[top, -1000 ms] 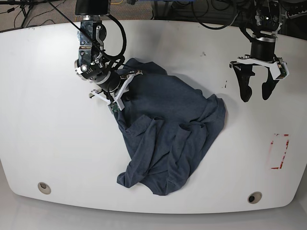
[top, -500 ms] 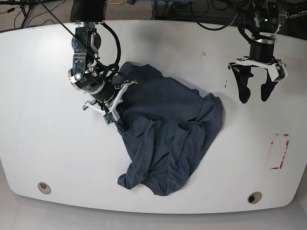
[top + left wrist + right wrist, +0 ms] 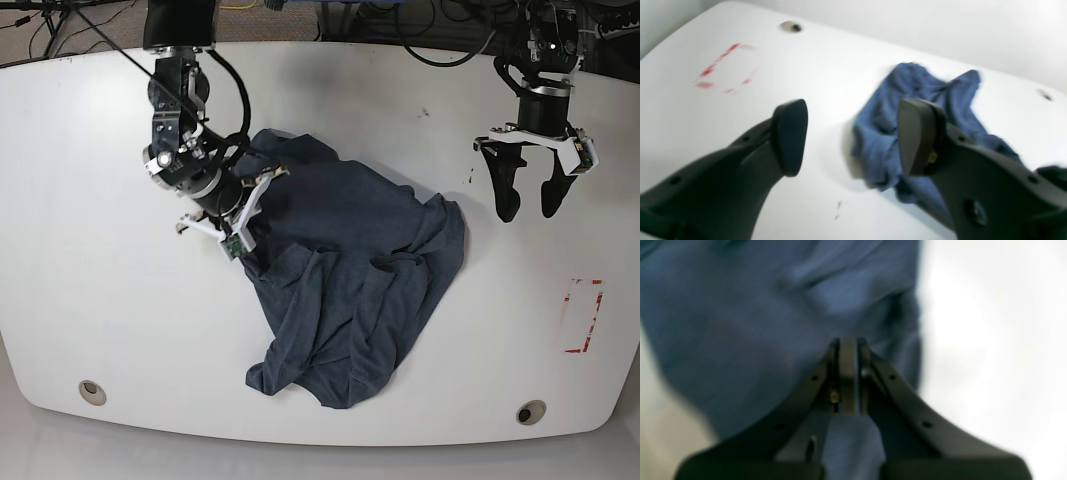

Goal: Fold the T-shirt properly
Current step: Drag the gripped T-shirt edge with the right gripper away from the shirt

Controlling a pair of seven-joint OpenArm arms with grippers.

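Navy heathered cloth, the T-shirt [image 3: 350, 280] lies crumpled in soft folds at the centre of the white surface [image 3: 90, 300]; its sleeves and neck are lost in the bunching, and no lettering shows. At upper left the right gripper [image 3: 243, 238] is pressed together, empty above the cloth; the wrist view is blurred. At upper right the left gripper [image 3: 525, 205] hangs spread, dark curved fingers [image 3: 788, 136] holding nothing.
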